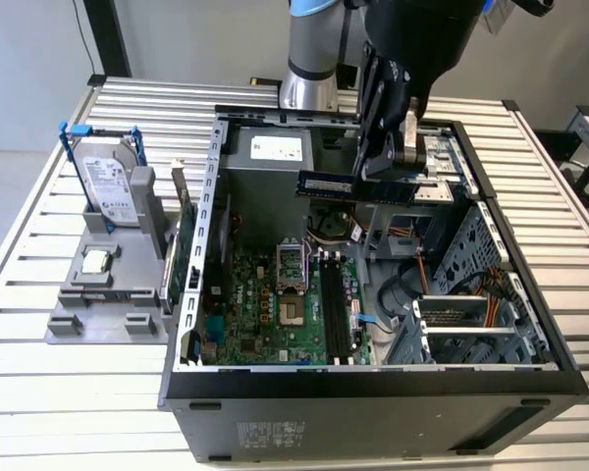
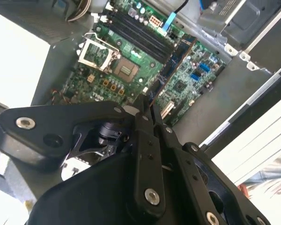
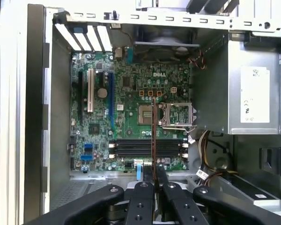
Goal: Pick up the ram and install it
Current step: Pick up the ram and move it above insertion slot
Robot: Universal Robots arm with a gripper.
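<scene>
**Step in hand: carrying.** The gripper (image 1: 385,179) holds the ram (image 1: 339,184) above the open case (image 1: 373,391). The pick-up is done; the stick is not yet seated. In the exterior view the ram hangs level at 12 o'clock from the memory slots (image 1: 336,309), well clear of the motherboard (image 1: 265,314).

**Grip.** In the first wrist view the fingers (image 3: 144,199) stand almost closed, with the thin stick clamped between them. The ram (image 3: 153,140) appears there edge-on, as a narrow line.

**Requirement (judgement).** The ram's long axis lies across the slots, not along them. Installation calls for roughly a quarter turn of the wrist. It also calls for the stick's edge to be centred over one slot and for a straight descent.

**Not visible.**
- The gripper body covers the pad contact in the exterior view.
- The ram's contact edge and notch cannot be made out.
- Whether the slot latches are open cannot be told.
- The arm (image 1: 309,59) is cut off at 12 o'clock.
</scene>
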